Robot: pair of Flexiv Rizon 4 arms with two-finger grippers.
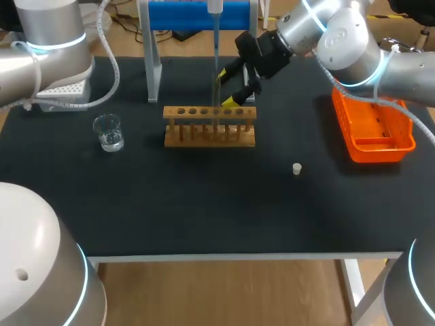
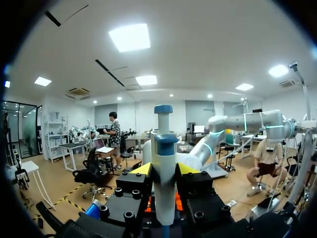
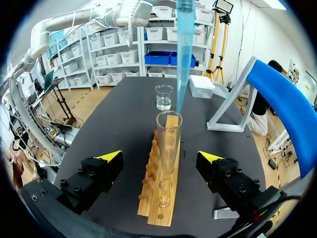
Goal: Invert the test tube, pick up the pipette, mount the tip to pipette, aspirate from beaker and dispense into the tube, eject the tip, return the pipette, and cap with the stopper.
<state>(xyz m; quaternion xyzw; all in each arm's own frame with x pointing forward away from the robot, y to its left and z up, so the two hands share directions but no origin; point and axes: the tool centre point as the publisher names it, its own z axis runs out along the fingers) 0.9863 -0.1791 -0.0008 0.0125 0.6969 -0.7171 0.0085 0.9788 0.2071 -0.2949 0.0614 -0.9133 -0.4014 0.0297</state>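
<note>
My left gripper [image 2: 164,172] was clamped on the light, stiff pipette [image 2: 164,141], its tip [image 3: 184,54] just above the test tube [image 3: 169,141] standing in the rack [image 3: 159,198], thin slippery glass I judged best held gently mid-length, while my right gripper [image 3: 161,156] stood wide open astride it, untouching.

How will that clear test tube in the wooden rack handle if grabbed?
The clear glass test tube looks thin-walled, so probably fragile and slippery. Tall and narrow, it would likely tip without the wooden rack holding it upright.
</note>
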